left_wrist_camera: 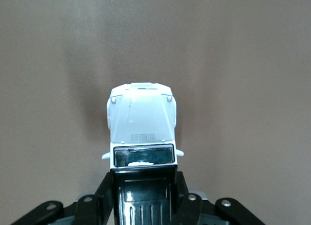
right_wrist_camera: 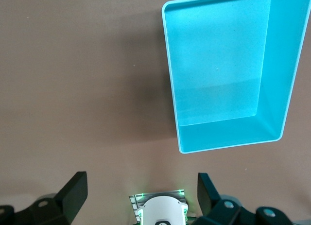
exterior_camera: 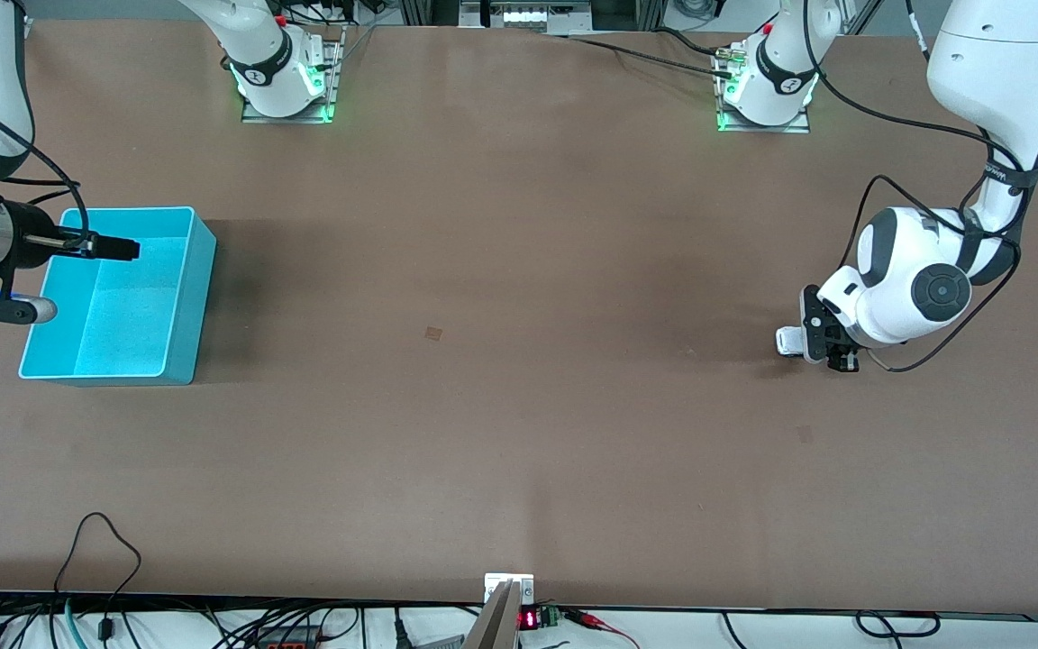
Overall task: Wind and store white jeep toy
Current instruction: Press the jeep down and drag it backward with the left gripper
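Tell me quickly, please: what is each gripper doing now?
Left gripper: closed on the white jeep toy, low at the table.
Right gripper: open, holding nothing, beside the turquoise bin.

Toy cars: you have one, the white jeep toy (left_wrist_camera: 142, 123), at about 3 o'clock on the table (exterior_camera: 519, 361).
Bins: you have one turquoise bin (exterior_camera: 178, 315), at about 9 o'clock.
Hands: you have two, the left hand (exterior_camera: 812, 345) and right hand (right_wrist_camera: 141, 198).
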Tool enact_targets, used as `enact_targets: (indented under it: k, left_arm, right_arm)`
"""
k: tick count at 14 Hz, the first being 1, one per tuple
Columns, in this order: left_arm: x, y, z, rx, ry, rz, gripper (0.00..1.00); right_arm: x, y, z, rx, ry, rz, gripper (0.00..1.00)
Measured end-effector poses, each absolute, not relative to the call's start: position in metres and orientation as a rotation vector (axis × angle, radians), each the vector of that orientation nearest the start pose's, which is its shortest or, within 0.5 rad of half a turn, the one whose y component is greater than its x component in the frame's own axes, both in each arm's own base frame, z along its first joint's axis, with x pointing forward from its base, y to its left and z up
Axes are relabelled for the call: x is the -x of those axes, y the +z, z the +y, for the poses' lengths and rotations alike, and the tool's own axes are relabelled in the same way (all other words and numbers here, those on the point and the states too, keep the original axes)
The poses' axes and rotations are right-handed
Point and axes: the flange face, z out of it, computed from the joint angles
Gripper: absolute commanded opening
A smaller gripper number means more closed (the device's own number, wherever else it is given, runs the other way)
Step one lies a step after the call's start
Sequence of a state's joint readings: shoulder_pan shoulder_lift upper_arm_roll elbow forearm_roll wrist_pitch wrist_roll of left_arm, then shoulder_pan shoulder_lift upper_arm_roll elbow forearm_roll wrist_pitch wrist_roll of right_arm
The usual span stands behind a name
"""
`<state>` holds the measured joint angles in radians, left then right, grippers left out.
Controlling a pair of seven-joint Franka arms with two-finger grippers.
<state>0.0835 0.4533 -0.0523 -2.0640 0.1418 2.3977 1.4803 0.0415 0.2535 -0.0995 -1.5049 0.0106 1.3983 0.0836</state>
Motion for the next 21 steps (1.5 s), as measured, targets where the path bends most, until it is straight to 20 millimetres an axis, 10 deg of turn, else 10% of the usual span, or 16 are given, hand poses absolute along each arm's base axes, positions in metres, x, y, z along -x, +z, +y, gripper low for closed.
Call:
enact_targets:
  k: [21]
  left_arm:
    - [-0.564, 0.188, 0.023, 2.193, 0.156, 2.224, 0.19]
  right_arm:
    - [-0.595, 0.496, -0.028, 3.1, 0.576, 0.224, 1.0]
